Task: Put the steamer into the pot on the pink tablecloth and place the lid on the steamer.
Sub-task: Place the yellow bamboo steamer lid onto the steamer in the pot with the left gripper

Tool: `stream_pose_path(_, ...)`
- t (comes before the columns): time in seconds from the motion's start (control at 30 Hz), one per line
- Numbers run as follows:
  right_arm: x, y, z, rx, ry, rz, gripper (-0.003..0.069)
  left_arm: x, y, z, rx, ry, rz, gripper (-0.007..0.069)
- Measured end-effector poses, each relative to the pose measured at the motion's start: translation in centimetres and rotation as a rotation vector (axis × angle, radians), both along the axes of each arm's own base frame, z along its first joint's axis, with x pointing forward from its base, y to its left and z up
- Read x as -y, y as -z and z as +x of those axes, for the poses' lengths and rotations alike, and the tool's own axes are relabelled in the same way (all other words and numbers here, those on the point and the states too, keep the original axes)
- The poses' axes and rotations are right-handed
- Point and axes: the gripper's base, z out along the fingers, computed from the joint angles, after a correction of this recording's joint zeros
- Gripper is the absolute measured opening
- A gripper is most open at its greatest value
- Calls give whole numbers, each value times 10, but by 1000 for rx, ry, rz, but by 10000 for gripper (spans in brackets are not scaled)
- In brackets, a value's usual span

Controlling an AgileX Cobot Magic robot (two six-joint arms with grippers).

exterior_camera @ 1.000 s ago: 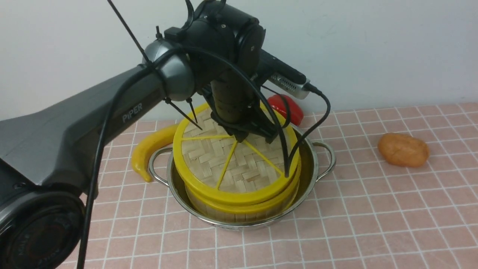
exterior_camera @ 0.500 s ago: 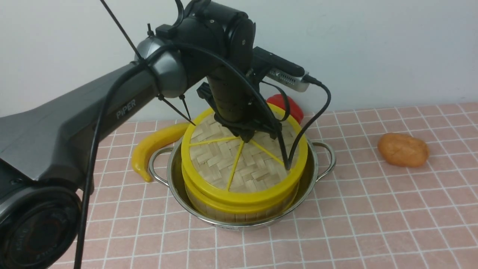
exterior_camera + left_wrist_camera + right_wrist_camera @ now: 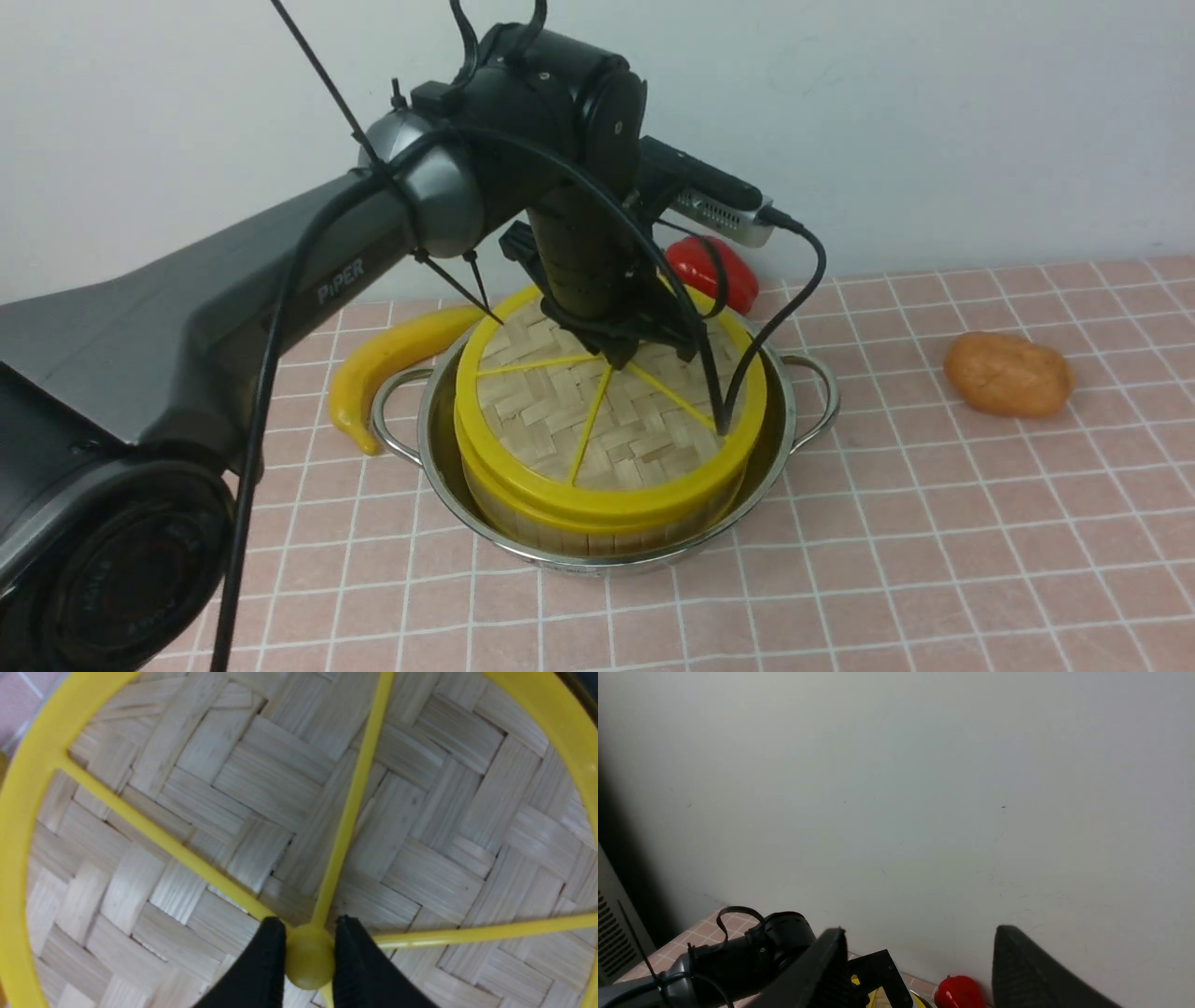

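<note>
The woven lid (image 3: 607,425) with yellow spokes lies on top of the steamer (image 3: 523,525), which stands inside the steel pot (image 3: 786,411) on the pink tablecloth (image 3: 934,532). Only the steamer's slatted wall shows beneath the lid; its contents are hidden. My left gripper (image 3: 621,353) reaches down onto the lid's centre. In the left wrist view the left gripper (image 3: 309,933) is shut on the lid's small yellow knob (image 3: 308,962), with the weave of the lid (image 3: 261,779) filling the picture. My right gripper (image 3: 920,929) is open and empty, held up facing the white wall.
A yellow banana (image 3: 383,359) lies just left of the pot's handle. A red pepper (image 3: 724,271) sits behind the pot against the wall, also seen as the red pepper (image 3: 959,991). An orange-brown lump (image 3: 1008,375) rests on the cloth to the right.
The left gripper shifted the lid slightly rightward and lowered it; it now sits squarely over the steamer. The grip on the knob is unchanged.
</note>
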Motion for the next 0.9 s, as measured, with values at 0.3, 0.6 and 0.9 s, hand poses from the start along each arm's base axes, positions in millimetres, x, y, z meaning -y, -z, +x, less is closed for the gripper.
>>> stream_pose_path(0.3, 0, 0, 0, 0, 0, 1, 419, -2, 1, 2, 13, -12, 22, 123)
stream_pose_path(0.6, 0, 0, 0, -1, 0, 2, 419, -2, 6, 3, 5, -22, 31, 123)
stream_pose_path(0.9, 0, 0, 0, -1, 0, 2, 419, -1, 12, 5, -6, -23, 47, 123)
